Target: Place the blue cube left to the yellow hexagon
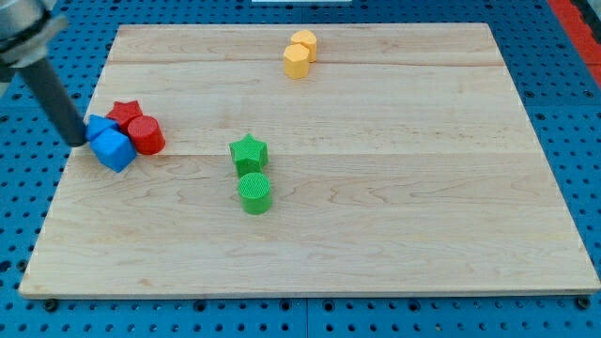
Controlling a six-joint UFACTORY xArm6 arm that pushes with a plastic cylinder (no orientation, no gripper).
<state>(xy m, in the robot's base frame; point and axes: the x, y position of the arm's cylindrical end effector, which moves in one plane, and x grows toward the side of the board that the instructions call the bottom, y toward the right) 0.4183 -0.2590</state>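
The blue cube (pixel 115 149) lies at the board's left side, touching a second blue block (pixel 98 126) behind it. My tip (pixel 78 142) is at the left edge of these blue blocks, touching or nearly touching them. The yellow hexagon (pixel 297 61) sits near the view's top, middle, with another yellow block (pixel 305 42) touching it from behind. The blue cube is far to the left of and below the yellow pair.
A red star (pixel 125 114) and a red cylinder (pixel 146 135) touch the blue blocks on their right. A green star (pixel 249 152) and a green cylinder (pixel 254 192) stand mid-board. The wooden board (pixel 394 188) lies on a blue pegboard.
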